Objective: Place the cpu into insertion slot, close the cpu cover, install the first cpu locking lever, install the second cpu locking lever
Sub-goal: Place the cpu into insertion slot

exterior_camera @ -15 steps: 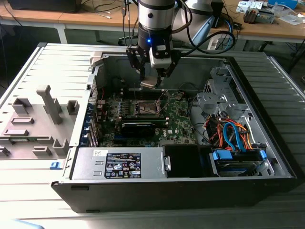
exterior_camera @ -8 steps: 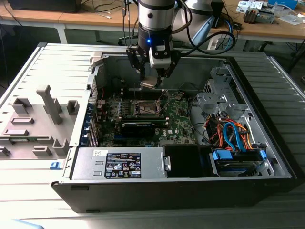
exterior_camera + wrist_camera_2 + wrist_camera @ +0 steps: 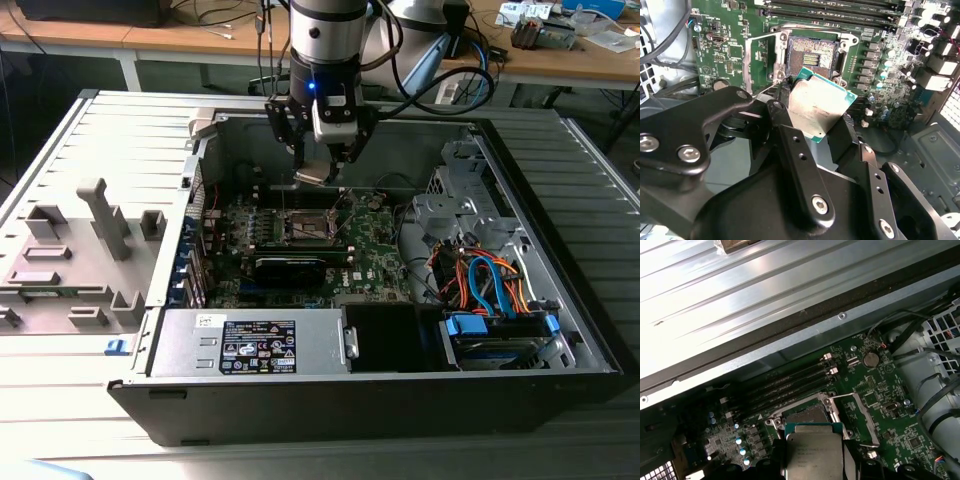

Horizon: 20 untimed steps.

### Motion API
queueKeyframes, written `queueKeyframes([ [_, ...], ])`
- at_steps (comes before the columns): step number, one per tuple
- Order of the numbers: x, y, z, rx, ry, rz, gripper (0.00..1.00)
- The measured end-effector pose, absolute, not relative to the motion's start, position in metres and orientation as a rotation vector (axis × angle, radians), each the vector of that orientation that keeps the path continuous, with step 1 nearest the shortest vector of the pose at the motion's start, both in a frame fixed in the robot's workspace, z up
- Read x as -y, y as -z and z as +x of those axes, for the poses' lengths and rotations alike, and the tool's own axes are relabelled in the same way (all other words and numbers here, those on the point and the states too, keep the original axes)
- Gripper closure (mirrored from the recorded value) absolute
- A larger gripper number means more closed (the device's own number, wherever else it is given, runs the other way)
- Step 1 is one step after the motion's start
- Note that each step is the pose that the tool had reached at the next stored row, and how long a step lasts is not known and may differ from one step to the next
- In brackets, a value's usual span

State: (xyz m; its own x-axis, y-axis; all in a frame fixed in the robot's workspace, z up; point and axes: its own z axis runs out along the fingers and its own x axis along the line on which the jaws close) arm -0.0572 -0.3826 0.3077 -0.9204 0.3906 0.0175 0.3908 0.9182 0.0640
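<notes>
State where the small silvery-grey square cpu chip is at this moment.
In the second wrist view, the cpu is clamped in the black gripper, hovering over the green motherboard just short of the open, brownish-gold insertion slot.

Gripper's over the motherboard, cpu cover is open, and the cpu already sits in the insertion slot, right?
No. In the second wrist view the gripper holds the cpu above the bare insertion slot. The cpu cover is open, as you said.
</notes>
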Motion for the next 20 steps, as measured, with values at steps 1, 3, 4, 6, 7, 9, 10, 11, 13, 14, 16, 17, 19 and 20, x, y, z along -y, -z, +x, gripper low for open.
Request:
queueKeyframes([
  [1, 0.3826, -0.3077, -0.0572, 3.071, 0.104, -0.631, 0.45],
  [3, 0.3826, -0.3076, -0.0572, 3.070, 0.104, -0.637, 0.45],
  [4, 0.3825, -0.3076, -0.0572, 3.070, 0.104, -0.639, 0.45],
  [6, 0.3826, -0.3075, -0.0572, 3.069, 0.104, -0.643, 0.45],
  [7, 0.3826, -0.3075, -0.0572, 3.069, 0.104, -0.646, 0.45],
  [9, 0.3826, -0.3075, -0.0572, 3.068, 0.104, -0.652, 0.45],
  [10, 0.3825, -0.3074, -0.0572, 3.066, 0.104, -0.658, 0.45],
  [11, 0.3825, -0.3073, -0.0572, 3.066, 0.104, -0.663, 0.45],
  [13, 0.3825, -0.3073, -0.0572, 3.064, 0.104, -0.668, 0.45],
  [14, 0.3825, -0.3072, -0.0572, 3.064, 0.104, -0.670, 0.45],
  [16, 0.3825, -0.3072, -0.0572, 3.063, 0.103, -0.676, 0.45],
  [17, 0.3825, -0.3071, -0.0572, 3.062, 0.103, -0.679, 0.45],
  [19, 0.3826, -0.3071, -0.0572, 3.062, 0.103, -0.682, 0.45],
  [20, 0.3826, -0.3071, -0.0572, 3.062, 0.103, -0.684, 0.45],
])
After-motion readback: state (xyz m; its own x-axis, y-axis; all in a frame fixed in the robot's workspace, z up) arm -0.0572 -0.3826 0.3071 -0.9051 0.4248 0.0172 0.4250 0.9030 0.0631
